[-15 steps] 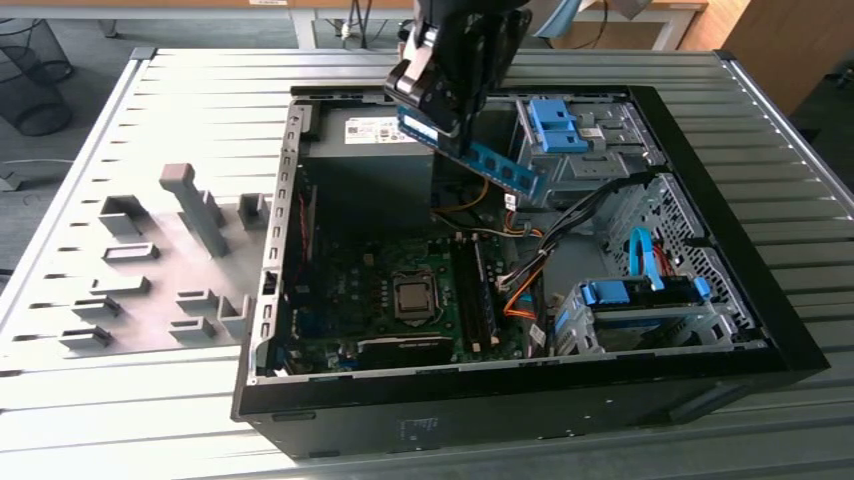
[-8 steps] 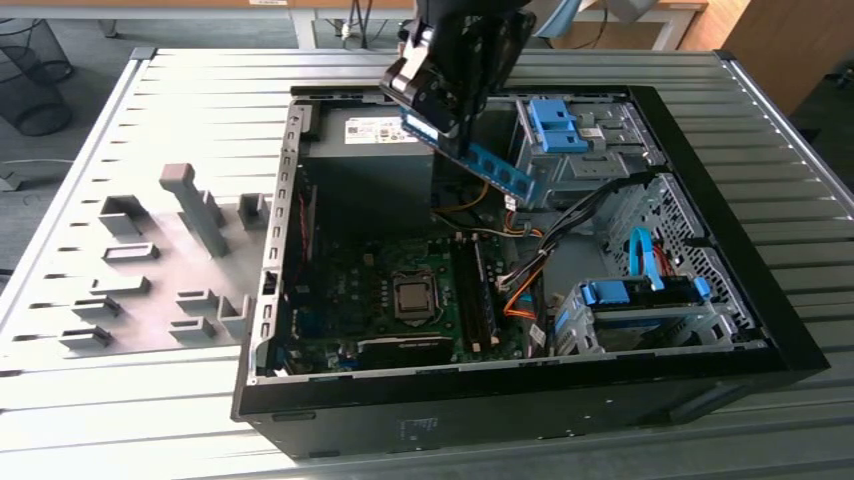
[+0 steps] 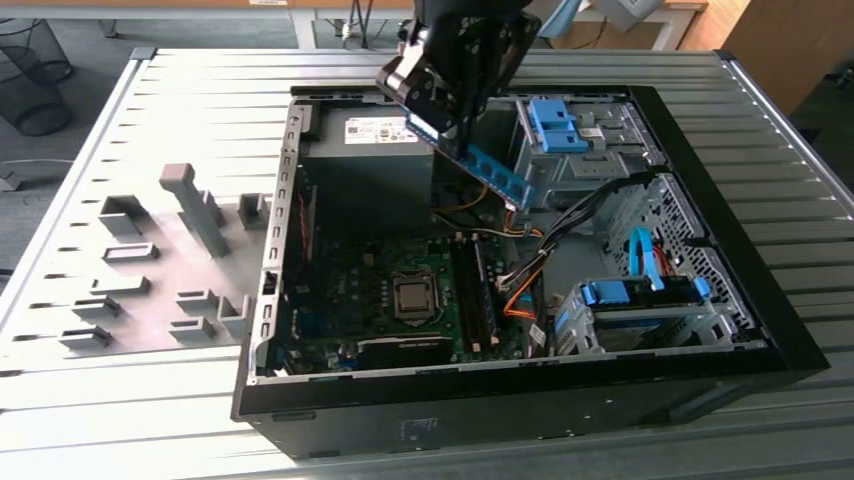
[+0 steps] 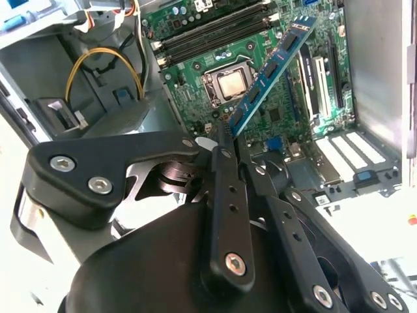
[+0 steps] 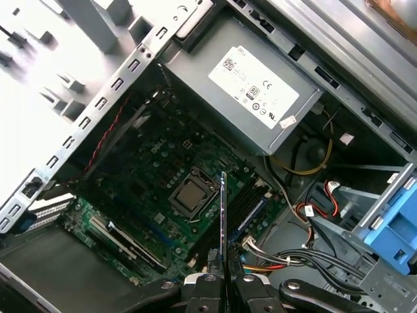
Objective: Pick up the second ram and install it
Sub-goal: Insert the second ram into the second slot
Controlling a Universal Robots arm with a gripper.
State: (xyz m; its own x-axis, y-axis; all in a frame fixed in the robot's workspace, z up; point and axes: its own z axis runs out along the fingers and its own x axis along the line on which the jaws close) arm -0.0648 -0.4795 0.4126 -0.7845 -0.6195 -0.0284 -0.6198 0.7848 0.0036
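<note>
Held item: second ram (image 4: 270, 65), thin long blue-green circuit-board stick w/ small dark chips along its face.
Jaws: black two-finger gripper (image 4: 225, 138) pressed onto stick partway along its length, pads flat on both faces; rest of stick free on both sides.
Location: in air above open black desktop computer case (image 3: 534, 425), tilted in exterior view; over green motherboard (image 5: 150, 176), apart from it, not seated.
Nearest target: long black memory slots (image 4: 215, 29) just beside silver square CPU socket (image 4: 231, 83); can't tell if any slot already filled.
Weight: prob. very light, no strain on grip.
Stiffness: stiff but thin; likely to flex or crack under side load, so force along board plane only.
Fragility: high, judging by exposed chips + contact edge; no scraping on case rim.
Slip: smooth flat faces, pinch partway along, both ends free; could pivot between pads if far tip bumps anything.
Best hold: short ends or bare board margins, faces between pads, contact edge left clear; consistent w/ present grip.
Support: case on grey slatted metal table (image 3: 200, 110).
</note>
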